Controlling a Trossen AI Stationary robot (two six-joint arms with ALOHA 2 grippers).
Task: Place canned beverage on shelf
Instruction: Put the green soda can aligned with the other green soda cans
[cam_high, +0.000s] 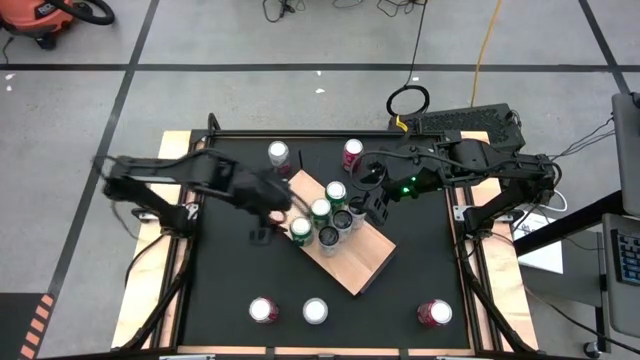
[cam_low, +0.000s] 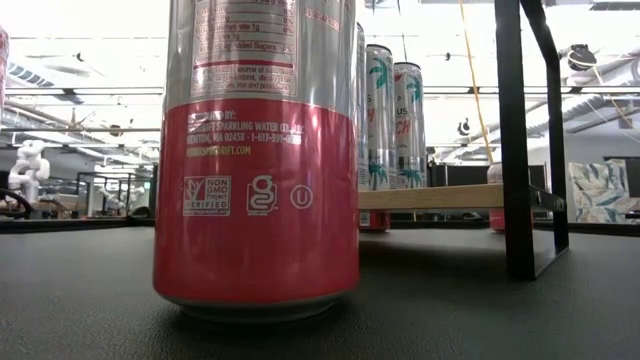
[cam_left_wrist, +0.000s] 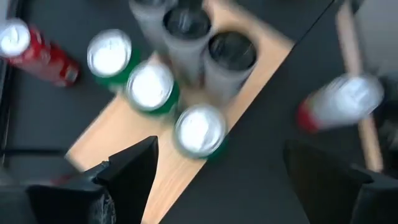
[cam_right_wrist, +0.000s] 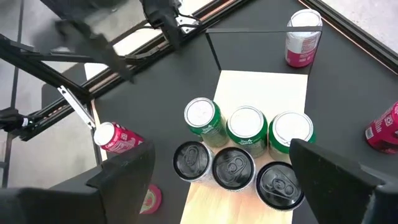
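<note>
The shelf (cam_high: 365, 262), a light-tan board, lies slantwise at the table's middle. Three green cans (cam_high: 320, 210) and three dark-topped cans (cam_high: 342, 220) stand upright on it in two rows. My left gripper (cam_high: 270, 200) hovers open just left of the shelf, above and apart from the nearest green can (cam_left_wrist: 199, 129). Nothing is between its fingers (cam_left_wrist: 134, 168). My right gripper (cam_high: 375, 200) hangs open over the shelf's right side, above the dark cans (cam_right_wrist: 231, 167), touching nothing. In the low view the board (cam_low: 440, 197) carries the cans (cam_low: 395, 120).
Loose cans stand on the black table: a white-and-red can (cam_high: 279, 153) and a red can (cam_high: 353, 152) at the far side, and three cans (cam_high: 315, 311) along the near edge. One of them (cam_low: 257, 150) fills the low view beside a black shelf rod (cam_low: 517, 140).
</note>
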